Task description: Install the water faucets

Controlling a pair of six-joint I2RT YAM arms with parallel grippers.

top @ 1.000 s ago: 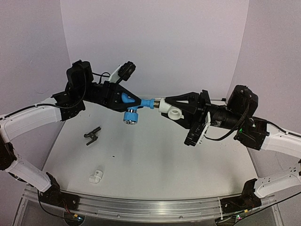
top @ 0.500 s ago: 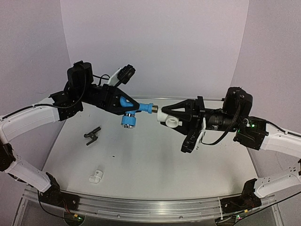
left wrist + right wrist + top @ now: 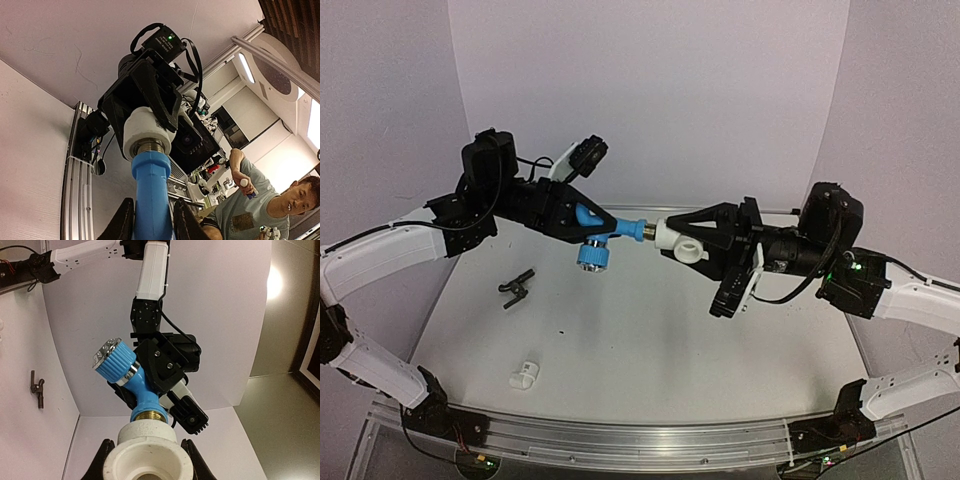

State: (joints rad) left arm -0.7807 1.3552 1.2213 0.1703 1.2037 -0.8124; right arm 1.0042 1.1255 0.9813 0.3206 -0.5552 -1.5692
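Faucet [image 3: 631,228] is in mid-air over the desk [image 3: 650,340], bridged between the two arms, stem roughly level and pointing at the right arm.

- left hand [image 3: 603,222]: clamped on the blue curved body. Ribbed knob [image 3: 593,256] hangs below the fingers, clear of the desk.
- right hand [image 3: 670,230]: clamped on a white pipe fitting [image 3: 685,243], one finger on each side of it. The side port faces the top camera.

Joint: the only receptacle here is the fitting's end socket, and the stem's brass threaded end [image 3: 149,415] sits in its mouth. The right wrist view shows a thin brass band between the blue collar and the white rim. The left wrist view shows the same, with brass thread [image 3: 149,147] at the socket and the blue stem lined up with the bore. Depth of engagement can't be read from any view.

In the left wrist view its own fingers [image 3: 122,222] flank the blue stem low in frame. In the right wrist view its fingers [image 3: 102,460] flank the white body.

On the desk, well apart from the held parts:
- small black part [image 3: 517,289], left side
- second stubby white fitting [image 3: 524,373], near the front edge
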